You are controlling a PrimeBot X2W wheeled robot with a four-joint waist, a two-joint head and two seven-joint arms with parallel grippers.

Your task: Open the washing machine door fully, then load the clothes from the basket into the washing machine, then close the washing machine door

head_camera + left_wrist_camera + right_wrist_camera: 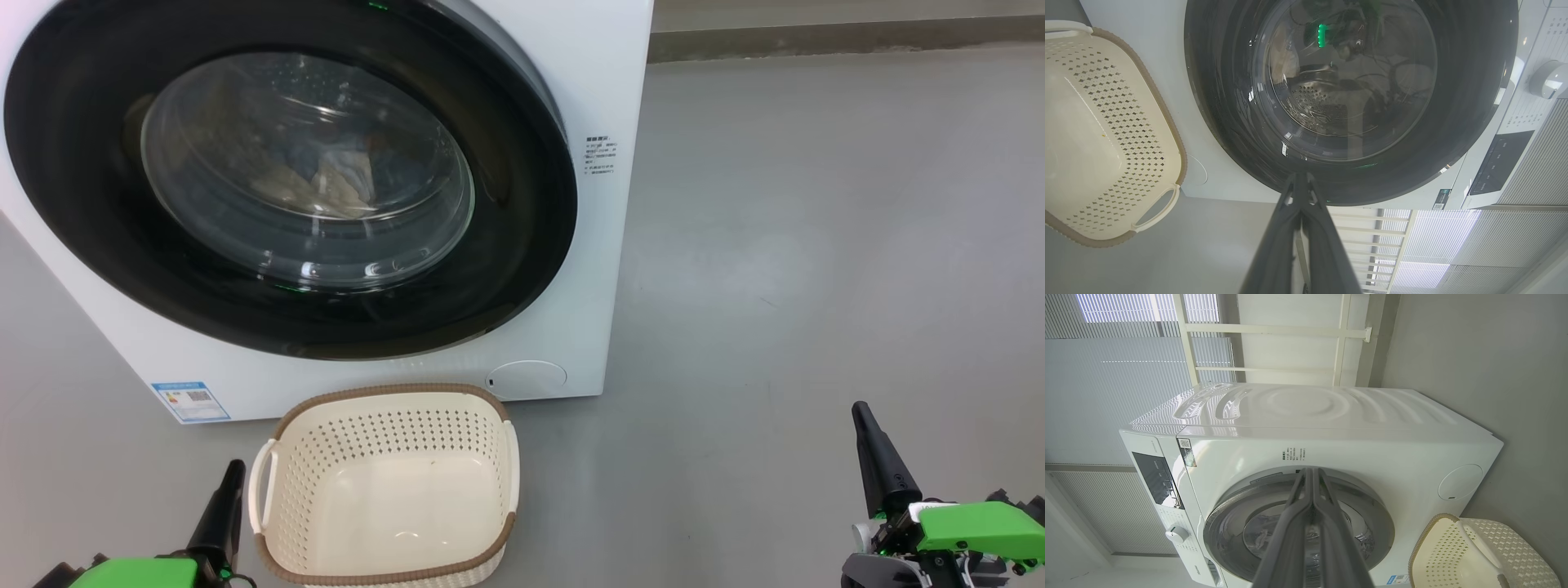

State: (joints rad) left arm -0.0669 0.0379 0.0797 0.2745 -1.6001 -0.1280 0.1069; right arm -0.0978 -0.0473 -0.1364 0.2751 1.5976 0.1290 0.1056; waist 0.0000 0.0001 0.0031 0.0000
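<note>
The round glossy black door (pixel 98 245) sits shut on the boxy white washer (pixel 600 73), cream perforated basket (pixel 384 390) empty near it, left gripper (pixel 1300 179) and right gripper (pixel 1311 473) pressed together.

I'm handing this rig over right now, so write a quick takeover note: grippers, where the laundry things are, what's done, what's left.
Left gripper and right gripper: both shut, holding nothing.
Cream-white perforated plastic basket with brown rim: empty, on the floor before the big white front-loading washing machine.
Round glossy black door with glass window: looks closed; pale fabric shows behind the glass.
Done, apparently: loading and closing. Left: nothing evident; check the latch.
</note>
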